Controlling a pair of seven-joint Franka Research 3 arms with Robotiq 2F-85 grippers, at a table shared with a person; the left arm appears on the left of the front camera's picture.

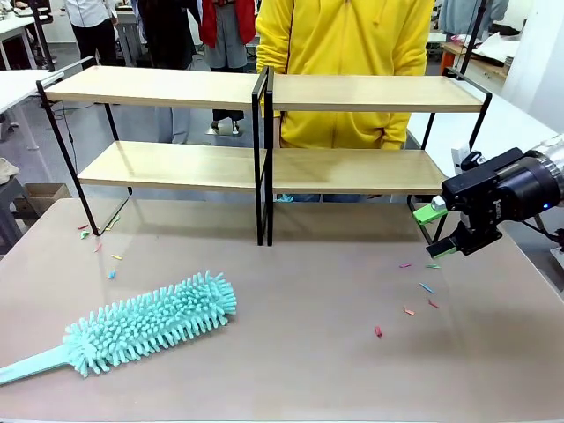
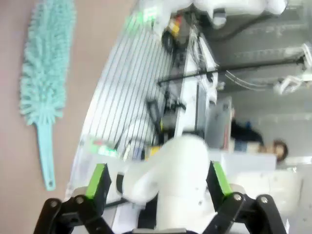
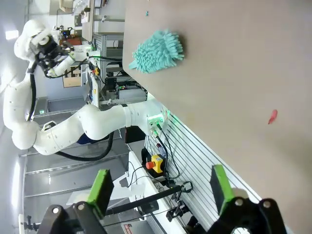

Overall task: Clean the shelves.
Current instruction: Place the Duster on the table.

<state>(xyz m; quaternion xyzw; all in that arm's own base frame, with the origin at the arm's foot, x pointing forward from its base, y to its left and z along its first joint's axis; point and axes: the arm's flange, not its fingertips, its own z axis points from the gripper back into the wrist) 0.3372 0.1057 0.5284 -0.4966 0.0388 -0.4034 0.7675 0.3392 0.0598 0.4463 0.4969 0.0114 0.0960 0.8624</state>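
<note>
The shelves (image 1: 264, 128), two tiers of light-wood boards in a thin black frame, run lengthwise along the table's (image 1: 308, 352) far edge, two units meeting mid-table. A teal duster (image 1: 145, 324) lies near the front-left corner, handle toward that corner. The right end effector (image 1: 436, 231) hovers off the shelves' right end, fingers apart, empty. The left wrist view adds the left end effector (image 2: 158, 181), spread wide, empty.

Place: robotics lab
Signs: white robot arm (image 3: 58, 131) on a slotted metal base (image 3: 204, 161), emergency stop button (image 3: 156, 163), loose cables (image 2: 243, 78), other white tables (image 1: 18, 84), people standing behind
</note>
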